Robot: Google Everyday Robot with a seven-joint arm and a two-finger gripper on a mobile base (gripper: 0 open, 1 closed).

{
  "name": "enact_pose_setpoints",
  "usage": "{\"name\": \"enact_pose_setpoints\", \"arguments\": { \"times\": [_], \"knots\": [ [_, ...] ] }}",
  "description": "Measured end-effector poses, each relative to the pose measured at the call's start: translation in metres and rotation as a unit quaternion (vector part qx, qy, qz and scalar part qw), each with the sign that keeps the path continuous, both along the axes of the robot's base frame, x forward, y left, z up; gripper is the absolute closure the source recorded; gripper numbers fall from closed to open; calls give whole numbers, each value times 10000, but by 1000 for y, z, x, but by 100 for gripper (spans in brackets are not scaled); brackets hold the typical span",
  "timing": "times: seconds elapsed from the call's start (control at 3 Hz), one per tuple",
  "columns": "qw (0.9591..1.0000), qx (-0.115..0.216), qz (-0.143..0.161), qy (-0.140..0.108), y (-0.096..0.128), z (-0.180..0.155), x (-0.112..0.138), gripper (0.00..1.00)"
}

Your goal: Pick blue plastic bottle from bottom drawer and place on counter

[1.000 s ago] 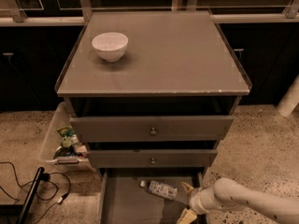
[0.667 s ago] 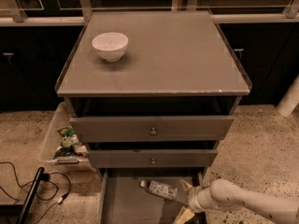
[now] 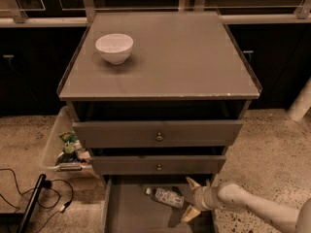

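The gripper (image 3: 191, 198) hangs at the right of the bottom drawer (image 3: 126, 212), fingers spread wide, just beside the bottle (image 3: 165, 197) lying there; the drawer's near end is cut off.

Flat grey matte counter (image 3: 194, 67), front edge chipped pale. Round white bowl (image 3: 114, 47). Grey-brown bottom drawer (image 3: 131, 212). Small clear plastic bottle (image 3: 167, 198), white cap, pale blue-white label. Cream gripper (image 3: 191, 198), yellowish fingertips parted, at drawer's right. Speckled beige floor (image 3: 272, 144).
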State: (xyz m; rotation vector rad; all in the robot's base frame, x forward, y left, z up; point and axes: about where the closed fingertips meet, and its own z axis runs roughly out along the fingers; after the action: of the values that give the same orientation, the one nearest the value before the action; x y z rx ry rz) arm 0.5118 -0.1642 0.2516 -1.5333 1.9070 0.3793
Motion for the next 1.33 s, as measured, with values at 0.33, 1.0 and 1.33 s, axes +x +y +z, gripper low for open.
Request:
{"name": "enact_pose_setpoints", "arguments": {
  "times": [0.33,1.0,1.33],
  "knots": [
    [9995,219,215,-46,0,-18,23,0],
    [9950,569,728,381,4,-53,34,0],
    [9939,581,781,512,12,-71,34,0]
  ]
}}
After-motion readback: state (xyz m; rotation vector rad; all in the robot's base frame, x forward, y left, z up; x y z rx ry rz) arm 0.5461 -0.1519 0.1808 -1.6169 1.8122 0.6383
